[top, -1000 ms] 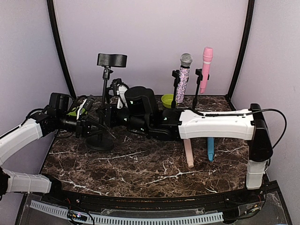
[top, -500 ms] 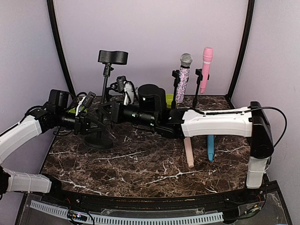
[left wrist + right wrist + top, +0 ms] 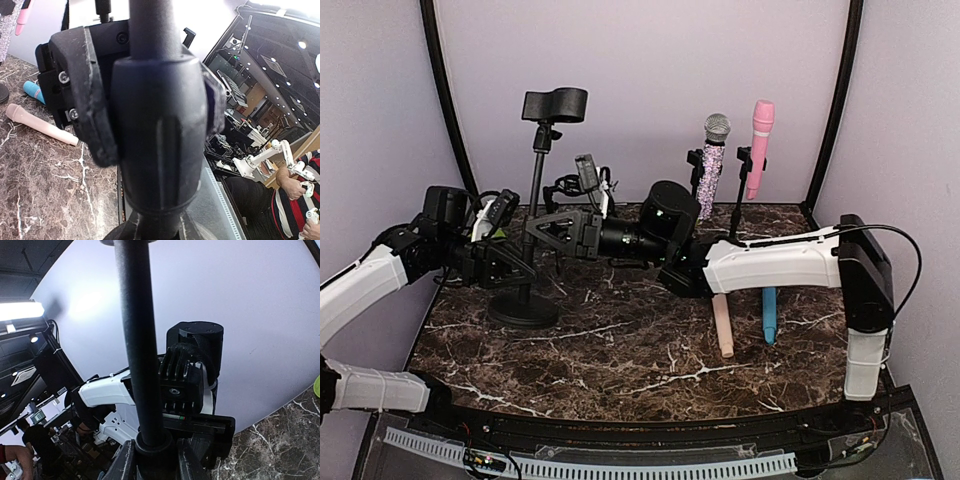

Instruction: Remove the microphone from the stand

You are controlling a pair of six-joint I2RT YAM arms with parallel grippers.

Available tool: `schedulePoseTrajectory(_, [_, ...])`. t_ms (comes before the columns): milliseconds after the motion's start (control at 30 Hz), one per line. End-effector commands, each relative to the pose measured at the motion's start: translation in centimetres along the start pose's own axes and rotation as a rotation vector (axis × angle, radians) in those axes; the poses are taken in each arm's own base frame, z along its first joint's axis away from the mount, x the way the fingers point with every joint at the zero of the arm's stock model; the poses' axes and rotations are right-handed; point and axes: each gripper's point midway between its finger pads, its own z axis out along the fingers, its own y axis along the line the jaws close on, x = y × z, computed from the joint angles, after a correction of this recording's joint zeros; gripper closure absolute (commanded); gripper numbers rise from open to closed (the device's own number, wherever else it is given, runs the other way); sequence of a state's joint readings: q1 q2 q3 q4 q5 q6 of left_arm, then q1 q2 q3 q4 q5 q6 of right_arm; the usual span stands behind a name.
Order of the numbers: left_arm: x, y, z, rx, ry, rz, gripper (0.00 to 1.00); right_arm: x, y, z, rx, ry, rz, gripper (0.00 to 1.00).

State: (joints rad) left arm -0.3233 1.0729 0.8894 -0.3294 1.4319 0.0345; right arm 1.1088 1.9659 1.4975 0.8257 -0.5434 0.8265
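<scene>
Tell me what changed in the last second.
The right tool, shut on the black stand, rose, and the stand's top piece rose with it. The left tool stayed shut lower on the pole. The glitter microphone, pink microphone, beige microphone and blue microphone stayed put.

The black stand (image 3: 523, 308) is standing at the 9 o'clock side of the marble table (image 3: 620, 352), with a black cylindrical head (image 3: 556, 103) sitting on top of its pole. The left gripper (image 3: 515, 268) is clamping the lower pole. The right gripper (image 3: 540, 232) is reaching in from 3 o'clock and holding the pole just above it. At 1 o'clock, a glittery microphone (image 3: 712, 170) and a pink microphone (image 3: 760, 140) are standing in holders.
</scene>
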Motion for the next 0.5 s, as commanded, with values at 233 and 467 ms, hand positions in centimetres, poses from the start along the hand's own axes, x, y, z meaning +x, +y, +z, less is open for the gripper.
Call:
schedulePoseTrajectory(233, [-2.2,0.5,-0.6,-0.090,-0.024,0.175,1.00,-2.4,0.1,-1.4,0.196,-0.107,-0.058,0.44])
schedulePoseTrajectory(467, [-2.4,3.0,-1.2,-0.253,0.003,0.244,1.00,-1.7,-1.9,-0.1,0.614,-0.043,-0.247,0.41])
